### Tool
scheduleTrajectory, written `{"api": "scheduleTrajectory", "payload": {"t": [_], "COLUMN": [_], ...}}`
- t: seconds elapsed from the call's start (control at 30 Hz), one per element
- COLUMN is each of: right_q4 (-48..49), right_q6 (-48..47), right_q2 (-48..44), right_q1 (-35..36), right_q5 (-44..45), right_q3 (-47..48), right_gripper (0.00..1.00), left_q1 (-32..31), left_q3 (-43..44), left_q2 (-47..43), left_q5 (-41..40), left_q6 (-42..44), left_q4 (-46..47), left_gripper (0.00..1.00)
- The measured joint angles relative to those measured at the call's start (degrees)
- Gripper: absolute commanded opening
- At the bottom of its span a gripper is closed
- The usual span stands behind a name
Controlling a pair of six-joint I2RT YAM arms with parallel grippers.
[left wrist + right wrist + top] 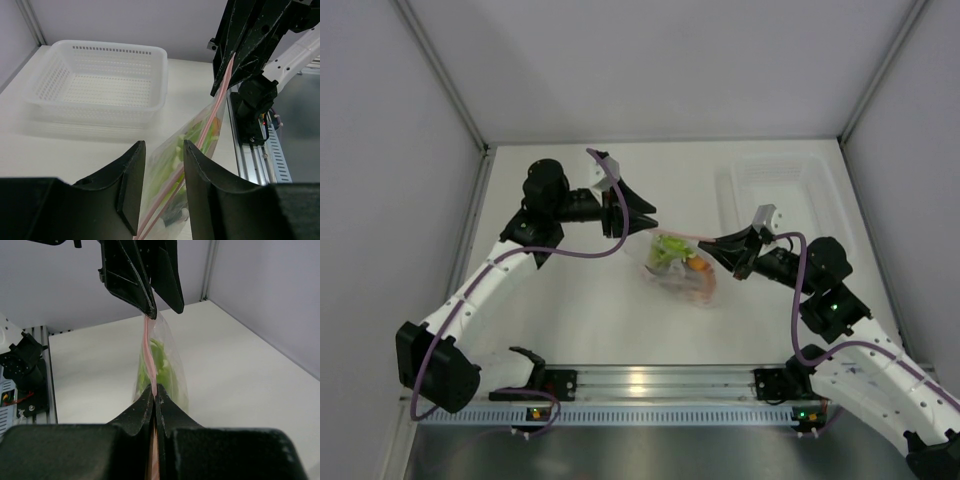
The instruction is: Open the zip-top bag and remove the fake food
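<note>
1. Pale, matt white table [580,300]. It carries the basket; the bag's top edge is held up above it.
2. White perforated plastic basket [95,107], rectangular. It stands at the far right, well apart from the work and behind the right arm.
3. Left gripper [164,147], black, two-fingered. Its jaws stand apart with the near end of the bag below them. Neither pad can be seen pressing the plastic, so it holds nothing.
4. Right gripper [154,390], black, two-fingered. Its jaws are pinched tight on the opposite end of the pink strip.
5. Small clear crinkly zip-top bag [682,272]. It is held at mid-table by the right gripper, its top edge lifted and its body sagging toward the robot. Whether the bottom touches the table cannot be told.
6. Pink-red zip strip [148,347]. It looks sealed along its visible length. Its long axis runs straight from one gripper to the other, left to right in the top view.
7. Fake food [678,262], inside the bag. A yellow-green stalk piece and an orange slice show; other pieces are too blurred to name.

Judgement: the opening pull is not yet made. The left gripper is the free tool and is already near its end, so the next move calls for it to close on one lip only.
</note>
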Motion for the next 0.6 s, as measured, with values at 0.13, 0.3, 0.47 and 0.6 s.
{"api": "scheduleTrajectory", "payload": {"t": [0.13,0.3,0.47,0.6], "right_q4": [-0.02,0.00,0.35,0.94], "right_q6": [-0.02,-0.02,0.00,0.02], "right_q2": [0.00,0.26,1.18,1.40], "right_q1": [0.00,0.00,0.00,0.00], "right_q5": [0.13,0.48,0.92,1.27], "right_q3": [0.00,0.00,0.00,0.00], "right_gripper": [0.00,0.00,0.00,0.00], "left_q1": [-0.31,-0.55,-0.66,-1.05], "left_q3": [0.00,0.00,0.00,-0.17], "left_q2": [0.00,0.00,-0.11,-0.85], "left_q5": [0.24,0.11,0.22,-0.13], "left_q6": [0.02,0.13,0.15,0.15], "left_q4": [-0.07,-0.20,-0.44,-0.55], "left_gripper": [0.42,0.52,0.53,0.51]}}
